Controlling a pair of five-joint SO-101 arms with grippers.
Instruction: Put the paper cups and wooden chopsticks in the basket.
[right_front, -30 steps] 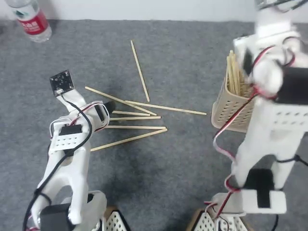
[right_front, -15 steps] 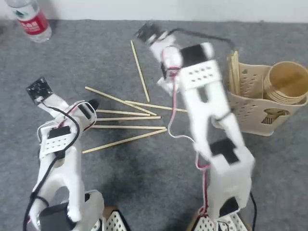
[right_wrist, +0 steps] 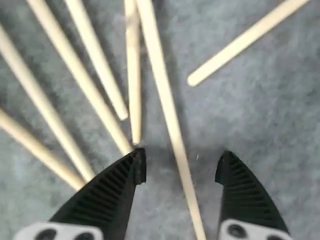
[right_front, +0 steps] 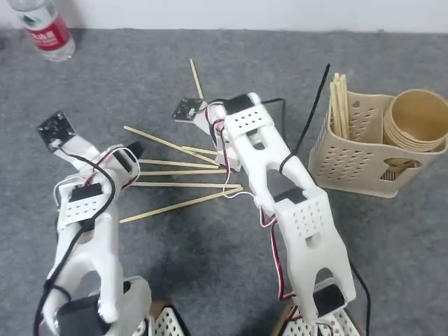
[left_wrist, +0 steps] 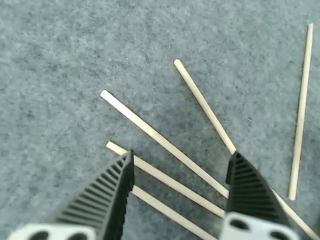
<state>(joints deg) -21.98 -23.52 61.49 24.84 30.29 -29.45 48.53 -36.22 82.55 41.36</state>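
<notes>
Several loose chopsticks (right_front: pixel 185 185) lie flat on the grey counter (right_front: pixel 210 266) between the two arms, fanned mostly crosswise. One chopstick (right_wrist: pixel 170 115) runs lengthwise through the gap of the right jaws, which stand open on either side of it. The left jaws, also open, are above three more sticks (left_wrist: pixel 165 145). The right arm (right_front: pixel 308 224) stretches forward and leftward, its wrist tipped down. The left arm (right_front: pixel 87 203) bends over the fan's left ends. Well to the right, the basket (right_front: pixel 350 164) holds upright chopsticks (right_front: pixel 338 105) and stacked paper cups (right_front: pixel 418 119).
</notes>
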